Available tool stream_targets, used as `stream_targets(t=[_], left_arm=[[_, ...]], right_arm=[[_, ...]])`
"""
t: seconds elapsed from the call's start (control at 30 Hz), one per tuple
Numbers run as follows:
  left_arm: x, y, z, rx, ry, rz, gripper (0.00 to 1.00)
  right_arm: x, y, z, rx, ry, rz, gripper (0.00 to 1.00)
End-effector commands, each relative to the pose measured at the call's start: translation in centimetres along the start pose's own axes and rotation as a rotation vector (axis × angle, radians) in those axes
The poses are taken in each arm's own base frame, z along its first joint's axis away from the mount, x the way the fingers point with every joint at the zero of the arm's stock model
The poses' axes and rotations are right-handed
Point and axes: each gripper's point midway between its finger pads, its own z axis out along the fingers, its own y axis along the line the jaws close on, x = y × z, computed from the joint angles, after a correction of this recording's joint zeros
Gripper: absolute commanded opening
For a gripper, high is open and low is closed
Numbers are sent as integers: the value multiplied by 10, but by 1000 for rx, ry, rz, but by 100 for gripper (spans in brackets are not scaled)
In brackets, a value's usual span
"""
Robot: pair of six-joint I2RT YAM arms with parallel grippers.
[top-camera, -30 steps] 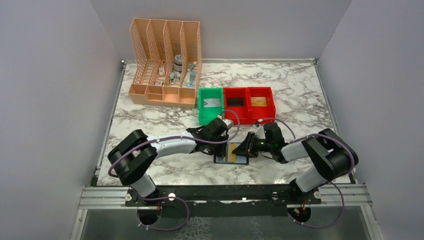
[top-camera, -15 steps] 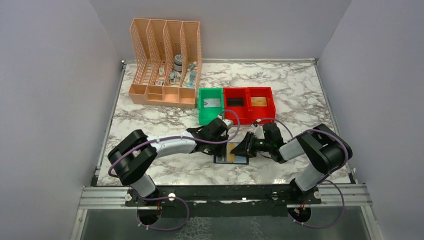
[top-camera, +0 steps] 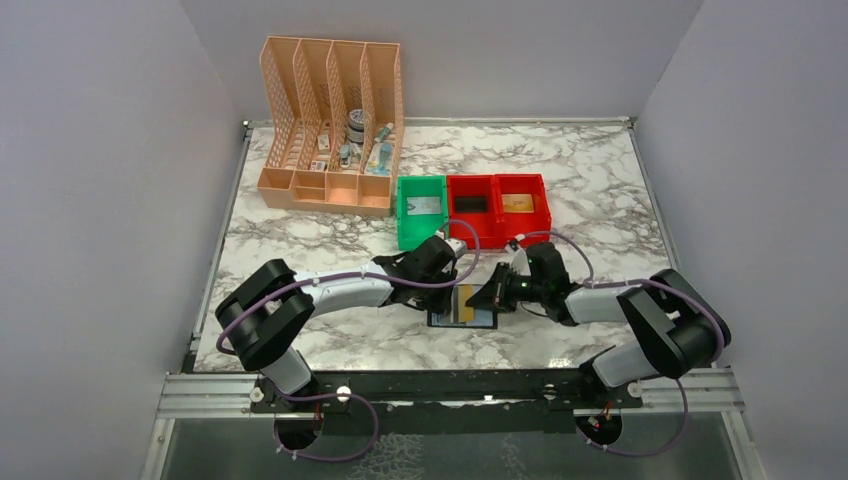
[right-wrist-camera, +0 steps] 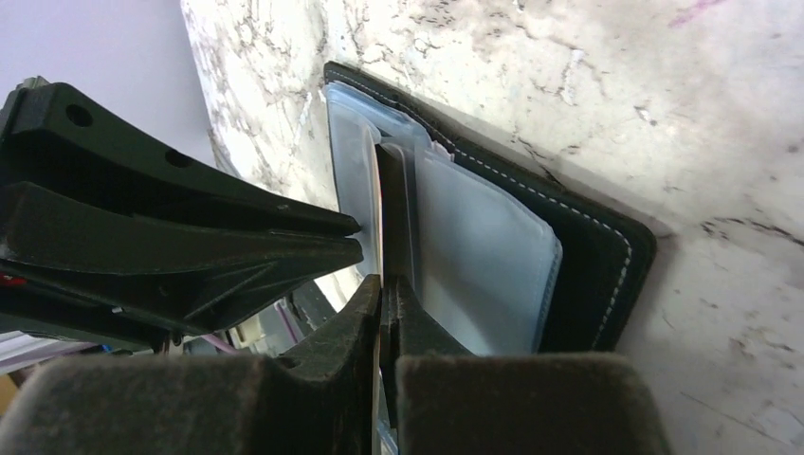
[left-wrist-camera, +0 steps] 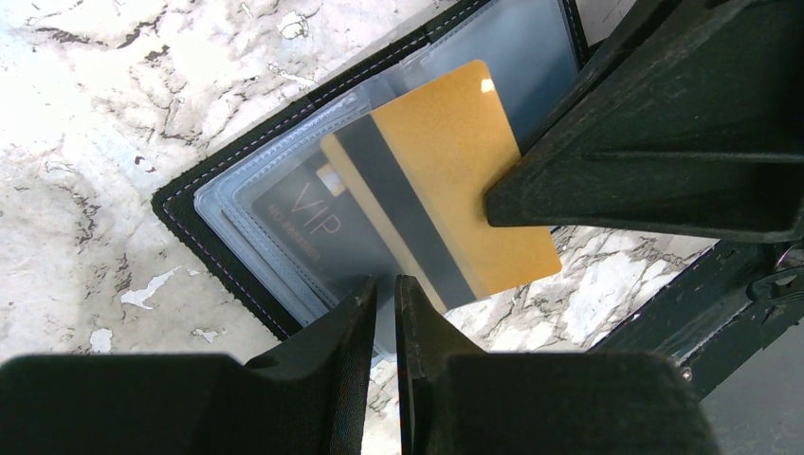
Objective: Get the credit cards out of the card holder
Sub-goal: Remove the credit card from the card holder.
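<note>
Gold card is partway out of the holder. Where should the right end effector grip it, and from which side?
Take the gold card by its bare end, which sticks out of the card holder. Come edge-on from that open side, one finger on each flat face; the right end effector is shut there.

Bright, even light from overhead, just soft shadows under the arms on the white marble tabletop (top-camera: 600, 180). Wrist shots are sharp mid-frame, but the left gripper (left-wrist-camera: 384, 284) and right gripper (right-wrist-camera: 384, 282) go blurry near the lens. Small glare spot on the shiny gold plastic card (left-wrist-camera: 455, 161).
</note>
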Motion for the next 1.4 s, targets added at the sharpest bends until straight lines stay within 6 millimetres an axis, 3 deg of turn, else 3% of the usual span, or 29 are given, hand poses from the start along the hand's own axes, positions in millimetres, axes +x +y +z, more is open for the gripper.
stream_targets(t=[0.0, 0.4, 0.9, 1.03, 1.13, 1.23, 1.37], left_arm=[[15, 12, 3, -54, 57, 23, 18], [20, 8, 6, -46, 70, 29, 16], [17, 6, 7, -51, 57, 21, 16], [17, 5, 7, -47, 58, 22, 16], [16, 3, 8, -43, 58, 25, 15], [16, 3, 8, -44, 59, 25, 16], [17, 4, 8, -48, 59, 21, 15]], right_arm=[[-5, -5, -6, 42, -12, -10, 5], [-5, 15, 3, -102, 19, 63, 16], [-3, -2, -3, 0, -8, 2, 6], [1, 1, -3, -25, 24, -9, 19], [5, 2, -1, -43, 49, -3, 22], [7, 0, 0, -42, 59, 2, 21], [7, -3, -2, -26, 52, -8, 12]])
